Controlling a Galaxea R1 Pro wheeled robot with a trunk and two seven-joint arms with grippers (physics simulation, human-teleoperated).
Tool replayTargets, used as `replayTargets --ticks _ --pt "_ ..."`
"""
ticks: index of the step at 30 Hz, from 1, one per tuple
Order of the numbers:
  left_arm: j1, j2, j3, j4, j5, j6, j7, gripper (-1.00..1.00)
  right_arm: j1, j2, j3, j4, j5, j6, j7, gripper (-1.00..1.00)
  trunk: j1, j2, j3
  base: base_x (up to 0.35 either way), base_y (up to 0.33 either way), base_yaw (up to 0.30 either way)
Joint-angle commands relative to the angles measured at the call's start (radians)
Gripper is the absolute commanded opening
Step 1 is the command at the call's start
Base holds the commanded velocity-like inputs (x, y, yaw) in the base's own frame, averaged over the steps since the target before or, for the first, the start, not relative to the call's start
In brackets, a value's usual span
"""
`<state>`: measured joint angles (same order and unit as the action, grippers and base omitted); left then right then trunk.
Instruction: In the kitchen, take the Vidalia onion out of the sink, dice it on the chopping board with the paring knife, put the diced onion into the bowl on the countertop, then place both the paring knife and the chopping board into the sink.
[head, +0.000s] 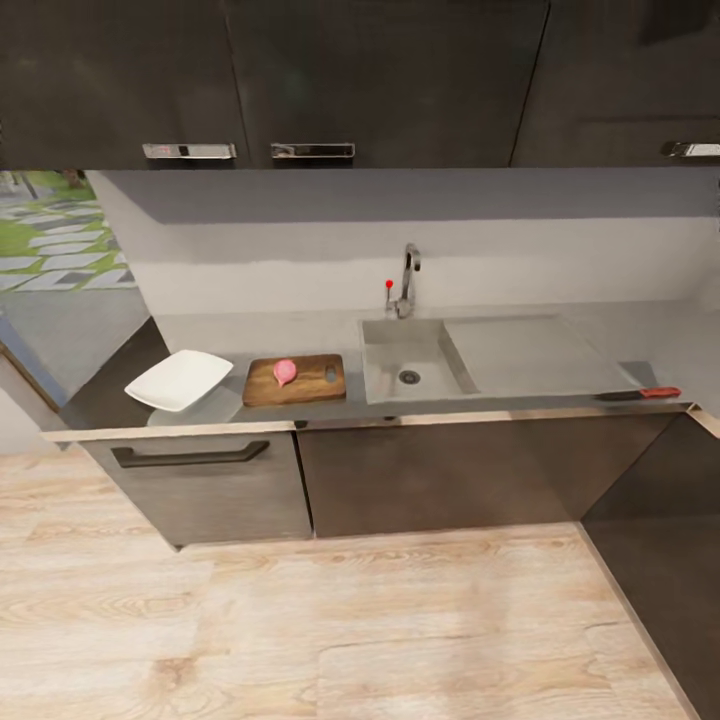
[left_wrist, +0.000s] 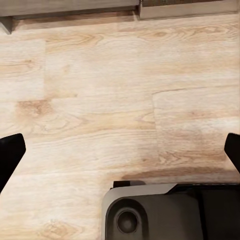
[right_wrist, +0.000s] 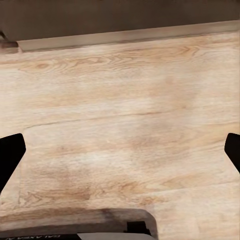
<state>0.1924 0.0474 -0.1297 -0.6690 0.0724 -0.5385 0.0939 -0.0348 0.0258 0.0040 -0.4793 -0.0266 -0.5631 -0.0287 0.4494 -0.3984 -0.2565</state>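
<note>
— Where's the onion?
— On the chopping board, on the desk left of the sink.
— And the tools?
— Left tool and right tool point down at the floor, fingers spread wide, empty.
</note>
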Motion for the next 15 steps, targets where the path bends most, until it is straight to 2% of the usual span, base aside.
replayTargets --ticks 1,15 --pt "0.000 0.002 -0.008 -0.001 0.007 -0.001 0.009 1.00 0.000 0.000 0.001 0.000 -0.003 -0.003 -0.002 1.00 0.001 -0.002 0.000 0.000 0.000 0.000" --pt "0.000 0.001 -0.008 0.009 0.007 0.000 0.009 1.00 0.000 0.002 0.001 0.001 -0.003 -0.003 -0.002 1.00 0.001 -0.002 0.022 0.000 0.000 0.000"
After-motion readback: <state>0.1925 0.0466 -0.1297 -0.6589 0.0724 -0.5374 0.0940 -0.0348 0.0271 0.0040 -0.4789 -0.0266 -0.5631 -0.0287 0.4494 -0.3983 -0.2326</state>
